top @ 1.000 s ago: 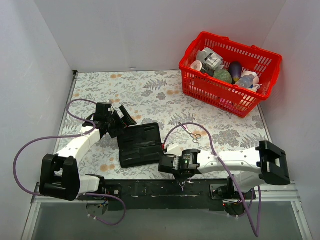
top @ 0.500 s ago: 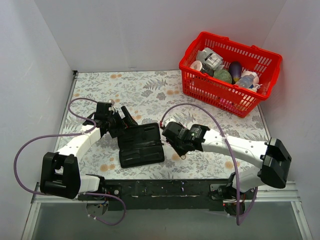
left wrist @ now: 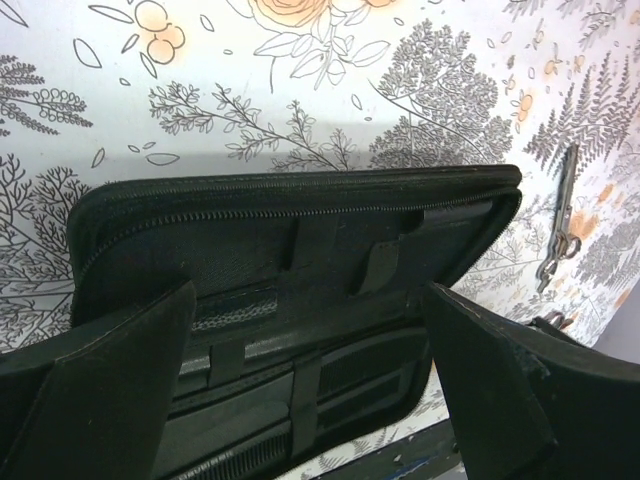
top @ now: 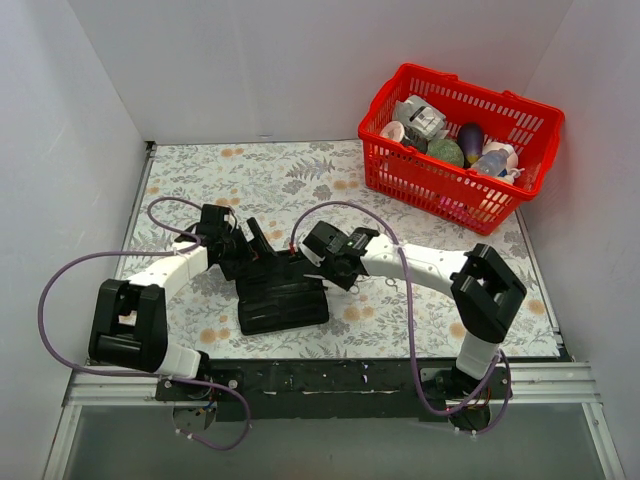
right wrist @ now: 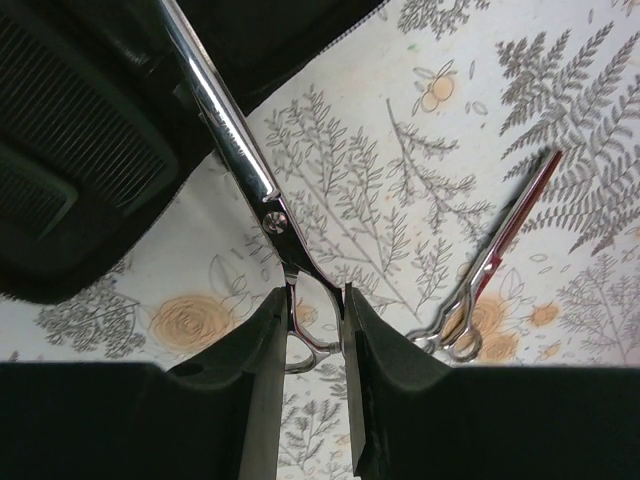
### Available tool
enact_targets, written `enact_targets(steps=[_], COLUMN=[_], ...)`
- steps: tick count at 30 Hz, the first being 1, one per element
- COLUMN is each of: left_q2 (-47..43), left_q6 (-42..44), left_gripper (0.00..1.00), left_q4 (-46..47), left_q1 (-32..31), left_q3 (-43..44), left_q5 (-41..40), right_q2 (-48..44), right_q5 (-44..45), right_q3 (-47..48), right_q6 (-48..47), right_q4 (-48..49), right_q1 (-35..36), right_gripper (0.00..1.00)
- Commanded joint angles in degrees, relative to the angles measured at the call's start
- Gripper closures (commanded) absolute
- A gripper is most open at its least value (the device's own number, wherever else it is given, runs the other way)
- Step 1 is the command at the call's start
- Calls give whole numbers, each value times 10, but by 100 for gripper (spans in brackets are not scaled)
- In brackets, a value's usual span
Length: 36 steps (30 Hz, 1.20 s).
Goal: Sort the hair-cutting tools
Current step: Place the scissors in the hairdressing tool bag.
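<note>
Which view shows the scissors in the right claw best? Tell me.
Right wrist: the scissors run from ring handle, pinched in the right claw, to blade over the black case. Top external hides most of them under that claw; left wrist shows only a loose pair.

Case (top: 282, 295) open on the table (top: 250, 170), left of centre. Basket (top: 432, 183) at far right corner, well apart. Held scissors (right wrist: 235, 150) between right gripper (right wrist: 315, 330) fingers, blades over the case's right edge. Second scissors (right wrist: 495, 260) on the table beside them. Left gripper (left wrist: 308, 295) straddling the case's far left edge.
</note>
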Motion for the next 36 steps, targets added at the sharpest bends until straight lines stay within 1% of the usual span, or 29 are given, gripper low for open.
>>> enact_targets(steps=[1,4,8,13,16,21,24,36], left_q2=[16,33,58,78,84,87,87,82], left_q6=[-9,-18,-25,-23,-23,-24,-26,-25], left_gripper=[2,2,2,2,2,2,2,2], left_q4=[14,18,17,16,16,23,23,24], left_q1=[-1,-1,-1,-1,-1,-1,-1,0], left_q3=[24,33,57,77,78,70,69,69], left_q5=[-20,-40,-51,-48,-48,-48,-48,-47], right_q2=[20,68,106,110,113,127,128,119], right_q5=[9,25,39,37,45,29,16,12], right_q3=[46,82,119,121,125,145,139,112], right_q6=[-68,-92,-131,-146,-151,-150,-152,-158], right_q4=[47,46,27,35,33,18,21,23], right_q1=[-16,-18,-20,-25,-25,-25,-24,-10], right_gripper=[99,99,99,99,99,99,99,99])
